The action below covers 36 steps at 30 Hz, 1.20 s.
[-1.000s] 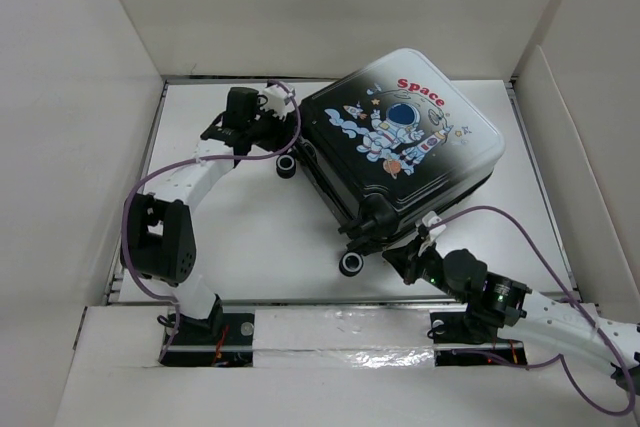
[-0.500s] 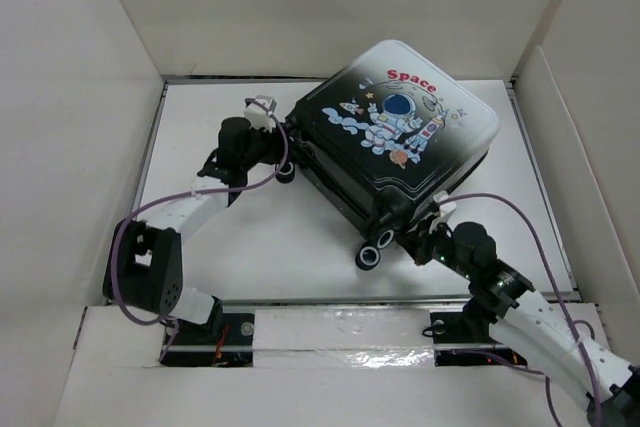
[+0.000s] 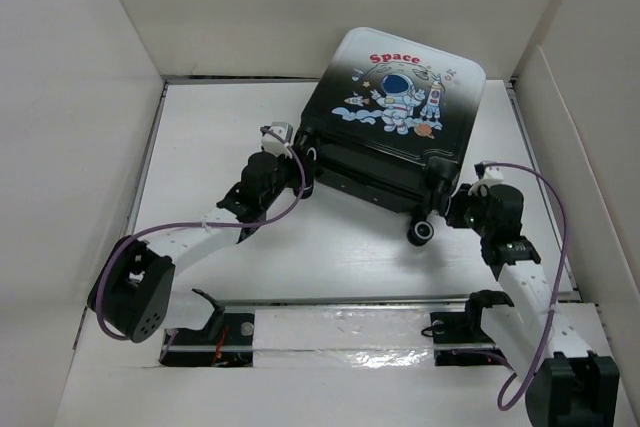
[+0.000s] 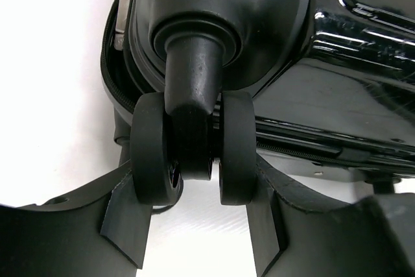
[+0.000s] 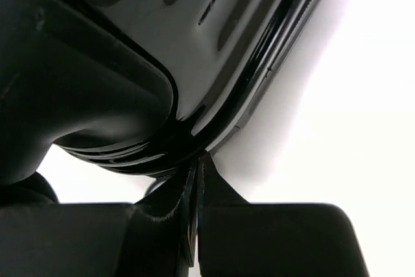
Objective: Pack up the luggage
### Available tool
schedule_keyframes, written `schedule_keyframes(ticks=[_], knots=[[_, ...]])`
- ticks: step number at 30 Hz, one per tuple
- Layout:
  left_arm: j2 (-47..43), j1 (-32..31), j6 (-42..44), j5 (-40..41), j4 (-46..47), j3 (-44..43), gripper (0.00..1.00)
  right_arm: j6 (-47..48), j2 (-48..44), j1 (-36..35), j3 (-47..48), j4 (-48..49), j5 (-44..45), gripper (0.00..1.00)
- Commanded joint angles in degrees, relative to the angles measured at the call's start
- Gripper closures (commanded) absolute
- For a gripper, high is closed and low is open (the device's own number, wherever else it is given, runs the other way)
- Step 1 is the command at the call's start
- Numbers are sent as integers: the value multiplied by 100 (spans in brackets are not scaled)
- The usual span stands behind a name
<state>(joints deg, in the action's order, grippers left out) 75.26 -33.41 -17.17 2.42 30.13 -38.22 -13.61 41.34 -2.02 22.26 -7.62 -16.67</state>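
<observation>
One small hard-shell wheeled suitcase (image 3: 400,122), black shell fading to white, closed, printed side up, lies at 1 o'clock on the white table (image 3: 200,137). Its far edge is at the white back wall (image 3: 300,7); contact cannot be told. Bare table lies open at 9 and 6 o'clock, with only a narrow strip at 3 o'clock. Print: red "Space" above a cartoon astronaut (image 3: 400,90). Left gripper (image 4: 194,209): fingers clasp the black twin caster (image 4: 152,141) at the suitcase's 8 o'clock corner. Right gripper (image 5: 196,176): fingers pressed together, tips touching the shell's 4 o'clock corner.
</observation>
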Motion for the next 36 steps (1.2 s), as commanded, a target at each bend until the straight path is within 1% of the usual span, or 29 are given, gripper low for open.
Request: schedule_keyframes(ticks=[1, 2, 4, 5, 6, 7, 8, 9, 10, 11, 12, 13, 14, 15, 17, 18, 19, 21, 22, 23, 25, 27, 28, 29, 30, 31, 32, 33, 36], knots=[[-390, -438, -313, -681, 1056, 25, 100, -107, 198, -114, 315, 1745, -1340, 100], [-398, -438, -322, -724, 1065, 34, 100, -325, 103, -193, 140, 2103, -1313, 100], [-433, -438, -366, -865, 1144, 86, 100, -746, -151, -613, -650, 2587, -1042, 100], [-451, -438, -401, -935, 1231, 104, 100, -1419, -336, -841, -1027, 3390, -840, 100], [-503, -438, -445, -1049, 1293, 156, 100, -1747, -746, -1122, -1414, 3816, -229, 100], [-530, -499, -541, -1085, 1363, 191, 100, -2029, -933, -1760, -1948, 4125, 203, 100], [-565, -552, -594, -1129, 1494, 218, 100, -2276, -1092, -2106, -2058, 4250, 608, 100], [-635, -553, -656, -1173, 1557, 288, 100, -2252, -1215, -2449, -2077, 4173, 1030, 100], [-679, -553, -717, -1208, 1618, 332, 100, -2173, -1382, -2765, -2025, 3998, 1904, 100], [-732, -553, -796, -1191, 1697, 367, 100, -1868, -1453, -3317, -1780, 3552, 2261, 100], [-863, -553, -814, -1060, 1689, 437, 100, -1604, -1488, -3531, -1595, 3374, 2717, 100], [-951, -553, -823, -989, 1680, 473, 100, -1253, -1437, -3698, -1385, 3242, 2878, 100], [-1065, -553, -884, -893, 1689, 525, 100, -641, -1410, -3822, -739, 2475, 3062, 100], [-1310, -553, -946, -718, 1715, 639, 100, -417, -1375, -3910, -410, 2093, 3247, 100], [-1566, -395, -1095, -733, 1873, 693, 100, 101, -1208, -3911, 40, 1564, 3083, 100], [-1776, -395, -1165, -769, 1856, 614, 100, 173, -1129, -3641, 442, 1431, 2890, 100], [-1883, -395, -1166, -725, 1804, 518, 100, 244, -1041, -3456, 611, 1377, 2279, 100], [-2137, -395, -1131, -716, 1681, 177, 100, 262, -751, -3069, 1023, 1315, 1643, 100], [-2191, -395, -1139, -707, 1611, 35, 100, 245, -672, -2711, 1087, 1402, 988, 100], [-2218, -395, -1157, -699, 1445, -123, 100, 166, -515, -2542, 1131, 1560, 755, 100], [-2236, -395, -1236, -795, 1303, -554, 100, 95, -347, -2234, 1158, 1509, 290, 100], [-2122, -395, -1254, -857, 873, -957, 100, -132, -215, -2232, 887, 1718, 182, 100], [-2086, -395, -1297, -865, 802, -986, 100, -203, -223, -2328, 354, 1955, 120, 100], [-2060, -395, -1341, -866, 732, -969, 100, -421, -241, -2494, 62, 2427, 163, 100], [-2016, -308, -1385, -822, 688, -881, 100, -511, -241, -2557, -167, 2510, 320, 100], [-2024, -228, -1481, -769, 670, -776, 100, -538, -232, -2558, -326, 2493, 522, 100], [-2042, -167, -1769, -717, 652, -644, 100, -547, -232, -2610, -467, 2328, 576, 100], [-2112, -166, -1894, -638, 661, -365, 100, -538, -223, -2610, -503, 2257, 612, 100], [-2331, -113, -2088, -296, 468, 102, 100, -547, -328, -2523, -609, 1993, 910, 100]])
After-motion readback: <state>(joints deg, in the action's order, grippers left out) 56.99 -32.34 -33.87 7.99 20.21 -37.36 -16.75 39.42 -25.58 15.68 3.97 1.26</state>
